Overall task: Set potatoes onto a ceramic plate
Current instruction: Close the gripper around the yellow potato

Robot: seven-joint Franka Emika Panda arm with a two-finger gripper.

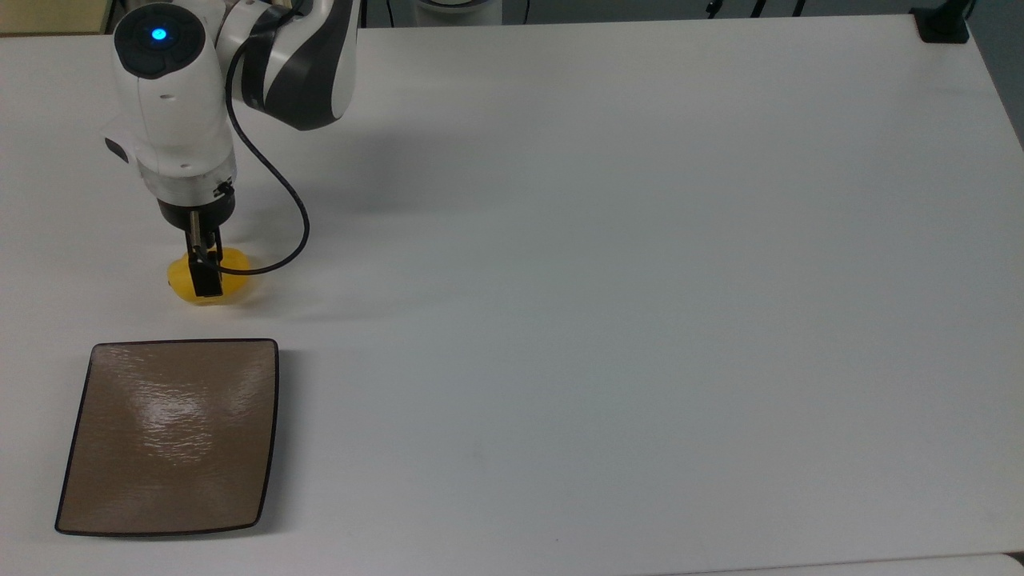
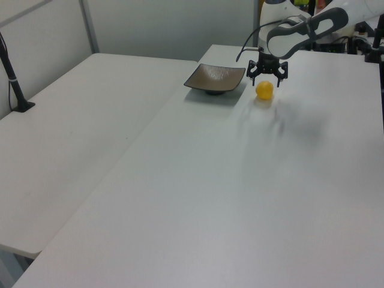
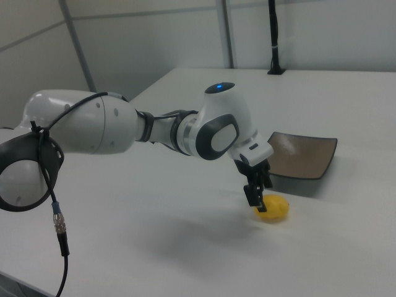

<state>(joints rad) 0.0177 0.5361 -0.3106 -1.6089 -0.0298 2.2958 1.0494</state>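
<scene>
yellow potato, glossy brown plate, white table
</scene>
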